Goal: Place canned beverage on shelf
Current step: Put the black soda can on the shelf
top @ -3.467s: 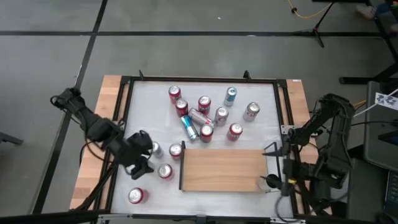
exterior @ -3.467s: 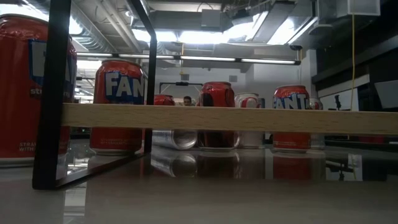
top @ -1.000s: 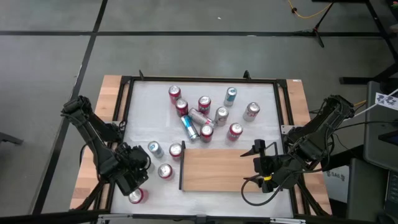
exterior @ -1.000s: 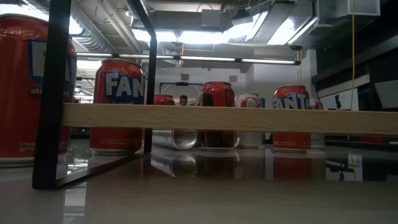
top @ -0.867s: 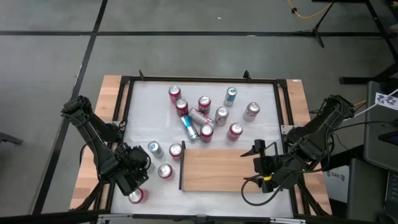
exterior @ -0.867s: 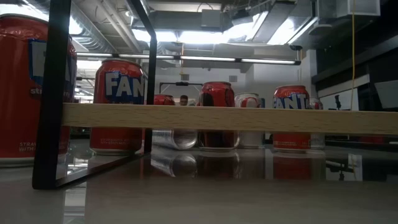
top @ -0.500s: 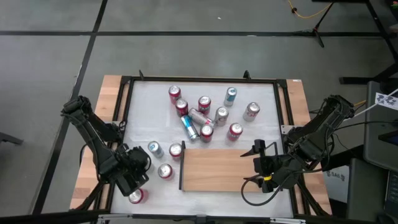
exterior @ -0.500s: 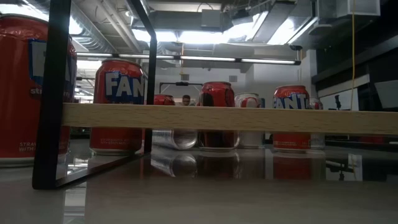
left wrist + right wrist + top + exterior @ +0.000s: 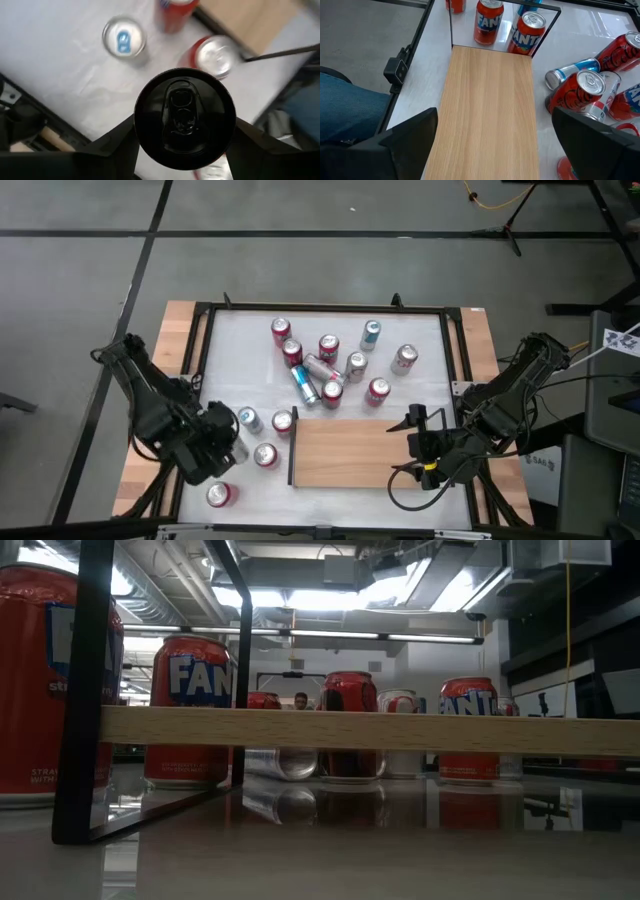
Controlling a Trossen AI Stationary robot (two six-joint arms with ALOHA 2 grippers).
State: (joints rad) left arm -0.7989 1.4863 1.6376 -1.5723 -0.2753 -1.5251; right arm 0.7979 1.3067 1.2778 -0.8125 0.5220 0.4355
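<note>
A silver can with a black top (image 9: pixel 184 116) stands upright between the fingers of my left gripper (image 9: pixel 186 142), which is shut on it above the table's near left part (image 9: pixel 212 445). In the high view the gripper partly hides this can. The shelf (image 9: pixel 358 452) is a light wooden board with black end rails, lying at the table's near middle. My right gripper (image 9: pixel 409 435) hangs open over the shelf's right end (image 9: pixel 490 100), with nothing between its fingers. Under the left gripper stand a silver can (image 9: pixel 123 39) and a red can (image 9: pixel 216 56). My left gripper pinches the black-topped can's side wall (image 9: pixel 141 125) between its two fingers, one on each opposite side just under the rim. The fingers come from above, pointing steeply down. The can is upright, its top toward the wrist camera, and is lifted clear of the table.
A cluster of red, silver and blue cans (image 9: pixel 330 365) stands and lies at the far middle. Three cans (image 9: pixel 265 455) stand just left of the shelf, and a red one (image 9: pixel 220 495) near the front edge. A person's leg (image 9: pixel 345 117) shows beyond the table's edge.
My left gripper has moved a little to the left. The red can by the front edge, which it partly covered, now shows whole. My right arm has moved a little sideways and slightly down.
</note>
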